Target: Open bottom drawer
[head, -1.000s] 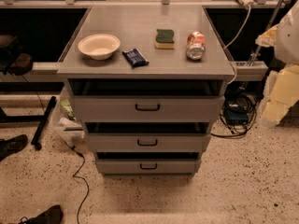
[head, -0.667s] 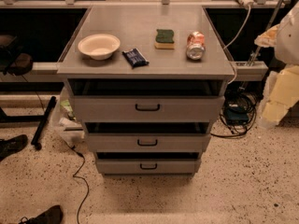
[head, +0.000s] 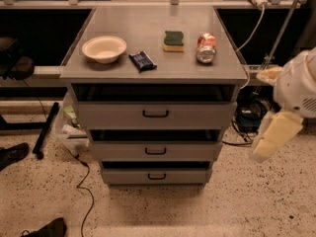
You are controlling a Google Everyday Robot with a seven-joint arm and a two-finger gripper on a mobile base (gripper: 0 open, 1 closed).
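The bottom drawer is the lowest and narrowest grey front of the cabinet, with a small black handle at its middle. A dark gap shows above its front. The mid-sized drawer and the widest top drawer sit above it, each with a dark gap above. My arm and gripper hang at the right edge of the view, to the right of the cabinet and apart from it, at about the height of the upper two drawers and well away from the bottom handle.
On the cabinet top stand a white bowl, a blue packet, a green sponge and a lying can. A black cable and shoes lie on the floor at left. Cables hang at right.
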